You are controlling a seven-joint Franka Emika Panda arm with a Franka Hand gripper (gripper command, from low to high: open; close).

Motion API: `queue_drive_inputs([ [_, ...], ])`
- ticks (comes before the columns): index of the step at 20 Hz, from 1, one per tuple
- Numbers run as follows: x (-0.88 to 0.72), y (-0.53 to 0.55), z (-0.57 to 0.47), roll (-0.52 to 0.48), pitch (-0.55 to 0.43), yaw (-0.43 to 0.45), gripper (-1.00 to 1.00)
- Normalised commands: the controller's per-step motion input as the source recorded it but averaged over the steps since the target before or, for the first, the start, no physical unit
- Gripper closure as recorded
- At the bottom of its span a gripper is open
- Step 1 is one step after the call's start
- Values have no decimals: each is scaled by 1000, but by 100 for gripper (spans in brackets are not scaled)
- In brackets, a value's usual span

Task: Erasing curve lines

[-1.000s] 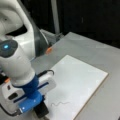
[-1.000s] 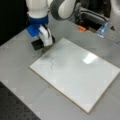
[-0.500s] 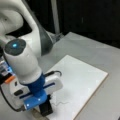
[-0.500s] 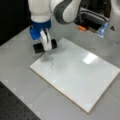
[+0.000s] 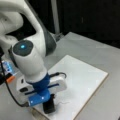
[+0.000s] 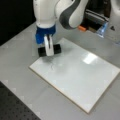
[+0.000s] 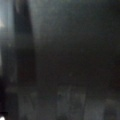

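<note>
Setting: grey table [image 6: 22, 47] with a dark backdrop behind it, and a white board [image 6: 82, 77] lying flat on top in both front views.

Board: it fills the middle of the table. Most of its face looks clean and has a bit of glare on it.

Gripper: the gripper [image 6: 48, 51] hovers over the board's corner, around 10 o'clock from the board's centre in a front view. Same corner shows at about 7 o'clock in a front view [image 5: 48, 103].

Jaws: closed around the black eraser [image 6: 49, 50], white fingers pinching it across the middle. The block looks held clear above the board edge, not touching it.

Curve lines: the curve lines [image 6: 52, 66] are a faint thin squiggle just below the eraser, roughly 6 o'clock from it. In a front view the squiggle [image 5: 63, 102] sits just beside the eraser at 3 o'clock.

What changed: over the last second the arm has slid in from off the board's edge toward that corner, so the eraser is now right next to the mark instead of hanging out beside the board.

What it means: my read is the wipe hasn't really landed yet, since the squiggle is visible and looks whole. So basically lined up, not erased.

Wrist view: just dark blur, nothing usable.

Background: some orange and blue gear [image 6: 101, 27] at the far side, well away from the action.
</note>
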Motion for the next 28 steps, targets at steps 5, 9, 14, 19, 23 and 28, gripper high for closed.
queue_drive_inputs([
  [5, -172, 62, -261, 153, -192, -110, 100],
  [9, -195, -24, -267, 104, -187, -65, 100],
  [14, -201, -25, -199, 28, -170, -81, 100],
  [19, -231, 52, -162, -36, -141, -92, 100],
  [23, -195, 153, -200, -51, -138, -72, 100],
  [28, -153, 272, -257, -61, -146, -86, 100],
])
